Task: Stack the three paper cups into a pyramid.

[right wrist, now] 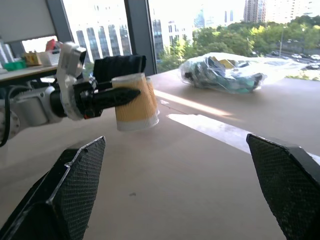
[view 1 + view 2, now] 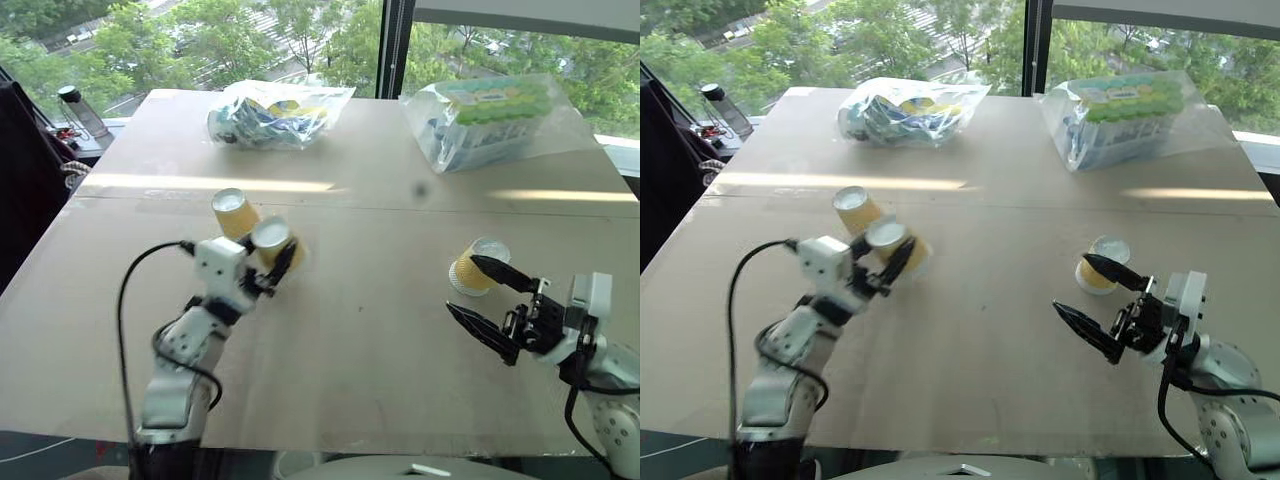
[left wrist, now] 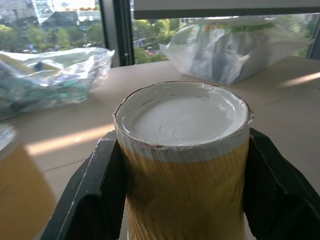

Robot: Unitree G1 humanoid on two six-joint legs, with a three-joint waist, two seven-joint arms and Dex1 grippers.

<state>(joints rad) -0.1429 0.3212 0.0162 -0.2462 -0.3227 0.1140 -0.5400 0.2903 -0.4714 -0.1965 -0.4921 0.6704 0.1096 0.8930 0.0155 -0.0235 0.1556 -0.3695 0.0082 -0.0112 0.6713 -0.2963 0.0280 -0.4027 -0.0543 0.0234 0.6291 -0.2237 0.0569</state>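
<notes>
The left gripper [image 2: 272,262] is clamped on one paper cup [image 2: 272,243], holding it upside down with the white base up, lifted off the table [image 2: 360,330]; the black fingers [image 3: 95,185] press its yellow sides. Just behind it, a second cup [image 2: 234,213] stands on the table, also base up. On the far right, the third cup [image 2: 474,268] sits on the table, right beside the upper finger of the right gripper [image 2: 484,295], whose jaws are spread wide with nothing between them. Two clear plastic bags [image 2: 280,112] lie at the table's far edge.
</notes>
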